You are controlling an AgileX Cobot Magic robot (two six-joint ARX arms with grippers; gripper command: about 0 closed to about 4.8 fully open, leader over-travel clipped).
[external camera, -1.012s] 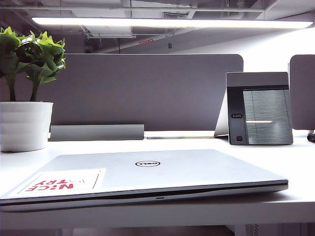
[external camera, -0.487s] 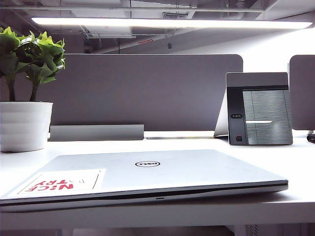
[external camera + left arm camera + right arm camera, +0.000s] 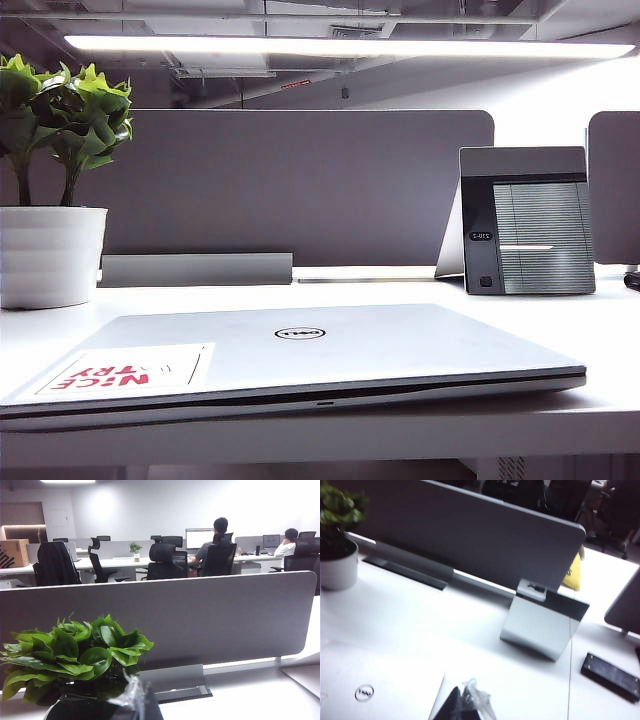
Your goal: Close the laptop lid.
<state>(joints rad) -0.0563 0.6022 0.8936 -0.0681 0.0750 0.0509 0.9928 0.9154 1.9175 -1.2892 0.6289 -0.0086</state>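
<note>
The laptop lid (image 3: 330,345) lies flat on the laptop base (image 3: 400,392), silver back up, with the round logo and the red-lettered sticker (image 3: 130,368) showing. Only a thin dark seam runs along the front edge. Neither gripper shows in the exterior view. In the right wrist view my right gripper (image 3: 465,702) hangs shut and empty over the table, just past the corner of the laptop lid (image 3: 380,692). In the left wrist view my left gripper (image 3: 142,702) is shut and empty beside the green plant (image 3: 75,650), facing the partition.
A plant in a white pot (image 3: 50,255) stands at the left. A grey partition (image 3: 300,185) runs along the back. A glossy black screen stands at the back right, and a flat black device (image 3: 610,676) lies beyond it.
</note>
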